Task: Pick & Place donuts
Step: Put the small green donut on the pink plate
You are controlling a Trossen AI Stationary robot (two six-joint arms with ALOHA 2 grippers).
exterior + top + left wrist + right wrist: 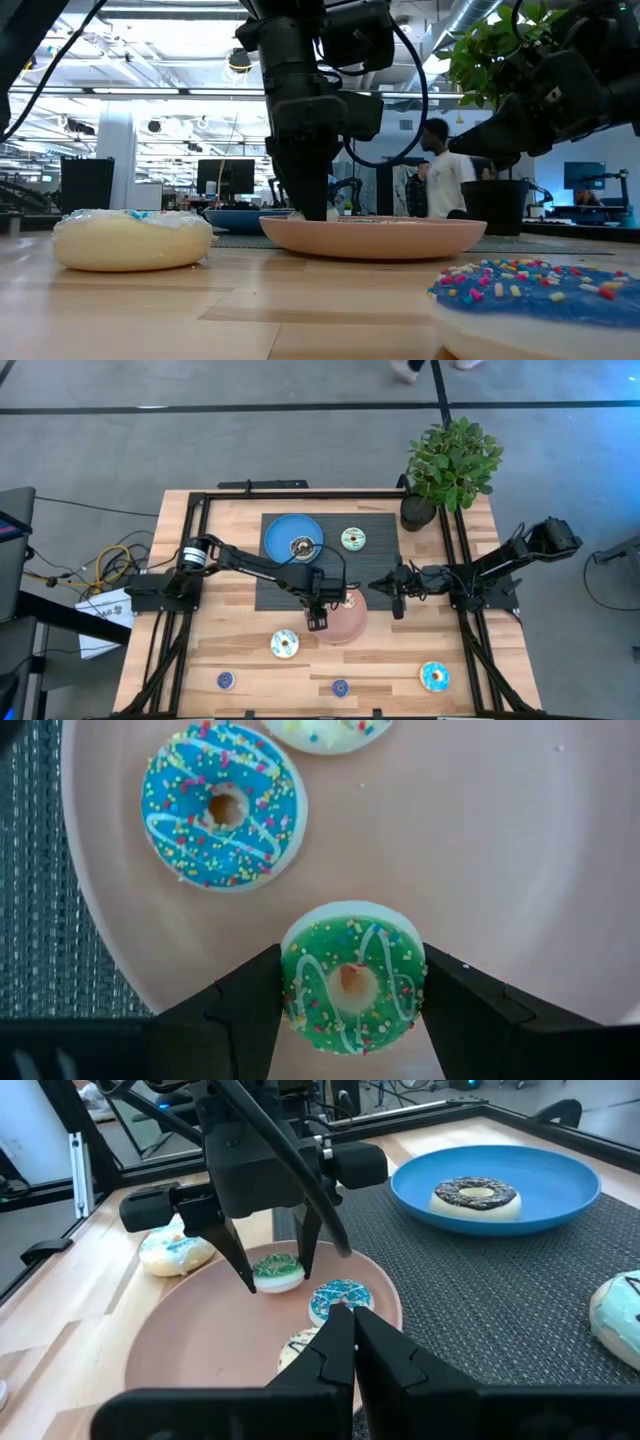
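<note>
My left gripper [318, 620] stands over the pink plate [352, 622], shut on a small green-iced donut [352, 978]. A blue-iced donut [223, 805] and a white donut [325, 730] lie flat on the same plate. A dark brown donut [300, 545] lies on the blue plate [280, 532]. A teal donut [353, 539] lies on the dark mat. My right gripper [386, 588] hovers shut and empty at the pink plate's right side. My left gripper pinches the green donut by two opposite sides of its rim [292, 982] between its two fingers [250, 1000]. The fingers point down from above. The donut lies level, icing up, low over the pink plate's near-left part [277, 1272]; I cannot tell whether it rests on the plate.
A cream donut with blue icing [285, 645], two small blue donuts [227, 680] [340, 687] and a larger blue one [434, 677] lie on the wood near the front edge. A potted plant [450, 465] stands at the far right corner. A person [445, 170] stands beyond the table.
</note>
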